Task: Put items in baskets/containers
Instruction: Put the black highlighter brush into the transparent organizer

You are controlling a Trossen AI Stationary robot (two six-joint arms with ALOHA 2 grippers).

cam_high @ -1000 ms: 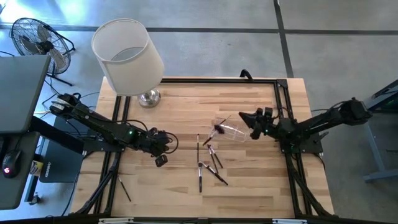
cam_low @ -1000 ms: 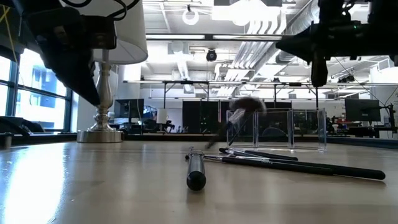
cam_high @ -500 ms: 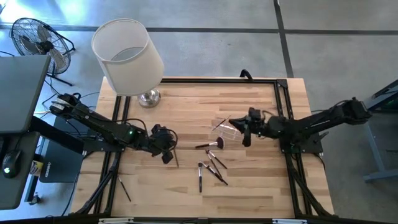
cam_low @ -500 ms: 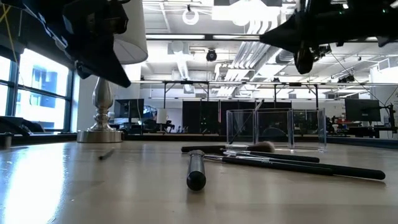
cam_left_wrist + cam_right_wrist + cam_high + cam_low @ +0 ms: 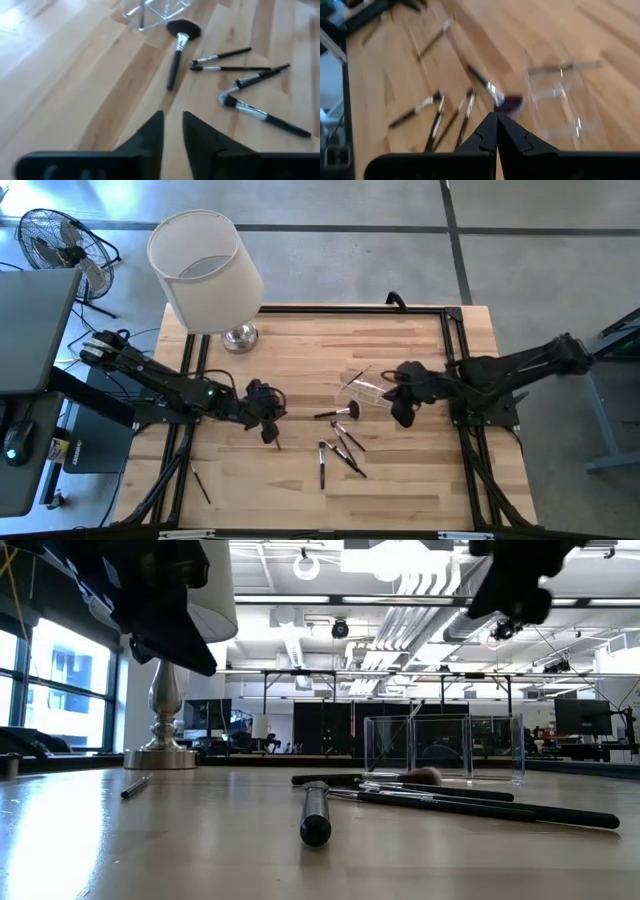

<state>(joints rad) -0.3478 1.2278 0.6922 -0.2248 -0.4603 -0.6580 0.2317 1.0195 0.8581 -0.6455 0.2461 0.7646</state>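
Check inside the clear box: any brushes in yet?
One slim brush stands leaning in the clear box. The fluffy-headed brush lies outside it on the table. The box's floor isn't clearly visible.

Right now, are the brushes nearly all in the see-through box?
Not nearly. One thin brush looks to be in the clear box. Nothing is in hand: the left gripper is open and empty near a lone brush, and the right gripper is shut and empty by the box. Left to do: the fluffy brush lying beside the box and the cluster of brushes on the table.
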